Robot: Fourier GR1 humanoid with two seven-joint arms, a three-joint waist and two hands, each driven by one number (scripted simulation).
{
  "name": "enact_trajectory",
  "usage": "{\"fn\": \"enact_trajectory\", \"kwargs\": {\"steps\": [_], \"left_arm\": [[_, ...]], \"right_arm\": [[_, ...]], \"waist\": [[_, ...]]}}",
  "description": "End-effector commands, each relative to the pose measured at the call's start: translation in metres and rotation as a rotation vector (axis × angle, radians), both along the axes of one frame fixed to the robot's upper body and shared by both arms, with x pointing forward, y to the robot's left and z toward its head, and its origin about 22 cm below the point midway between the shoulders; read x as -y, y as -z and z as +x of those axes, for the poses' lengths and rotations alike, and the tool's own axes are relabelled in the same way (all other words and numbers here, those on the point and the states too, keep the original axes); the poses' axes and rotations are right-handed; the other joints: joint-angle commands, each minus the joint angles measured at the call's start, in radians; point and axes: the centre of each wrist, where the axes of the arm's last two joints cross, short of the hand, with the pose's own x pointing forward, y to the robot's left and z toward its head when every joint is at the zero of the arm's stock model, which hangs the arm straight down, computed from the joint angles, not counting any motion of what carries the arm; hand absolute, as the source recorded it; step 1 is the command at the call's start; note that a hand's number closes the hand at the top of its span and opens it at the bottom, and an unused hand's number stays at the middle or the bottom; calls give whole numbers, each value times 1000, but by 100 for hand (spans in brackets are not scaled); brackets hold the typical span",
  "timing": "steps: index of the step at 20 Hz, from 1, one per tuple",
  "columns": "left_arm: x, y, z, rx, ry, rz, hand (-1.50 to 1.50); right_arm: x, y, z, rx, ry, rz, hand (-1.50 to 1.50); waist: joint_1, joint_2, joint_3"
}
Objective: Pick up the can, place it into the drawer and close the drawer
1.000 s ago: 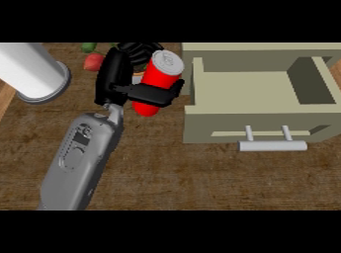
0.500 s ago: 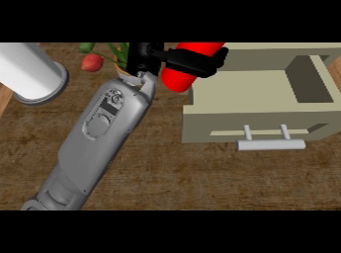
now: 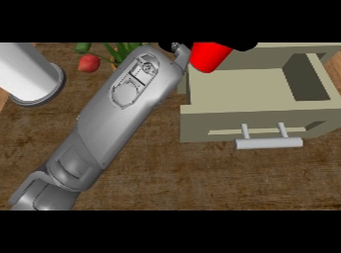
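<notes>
A dark wood-grain bench [image 3: 202, 183] carries a white cylinder [image 3: 20, 74] at far left; a red fruit [image 3: 90, 63] and green leaves [image 3: 122, 49] lie far, left of centre; a beige open drawer [image 3: 253, 94] sits right, its handle [image 3: 269, 143] facing near.

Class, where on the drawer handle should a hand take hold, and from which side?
Grip the drawer handle on its grey bar, between the two posts, coming from the front of the drawer. The bar lies level and stands clear of the panel, leaving finger room behind.
</notes>
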Motion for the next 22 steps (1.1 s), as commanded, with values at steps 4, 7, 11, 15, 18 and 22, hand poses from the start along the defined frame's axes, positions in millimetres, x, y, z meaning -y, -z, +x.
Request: {"fn": "enact_trajectory", "kwargs": {"steps": [4,7,11,15,18,22], "left_arm": [[20,-17,13,-19,-9,40,150],[25,-2,15,-14,-32,56,150],[22,20,18,0,-34,98,150],[22,22,23,-47,-38,94,150],[20,24,28,-43,-48,104,150],[23,18,31,-25,-73,142,150]], "right_arm": [[-23,-1,-5,-9,-10,17,-150],[0,-5,19,4,-32,-4,-150],[4,-2,10,5,-25,1,-150],[-19,-10,8,2,-40,0,-150],[-19,-5,19,10,-21,6,-150],[-12,3,23,6,-38,4,-150]], "waist": [[-14,3,0],[-30,9,1],[-27,6,1],[-47,10,1],[-43,14,1],[-46,16,2]]}}
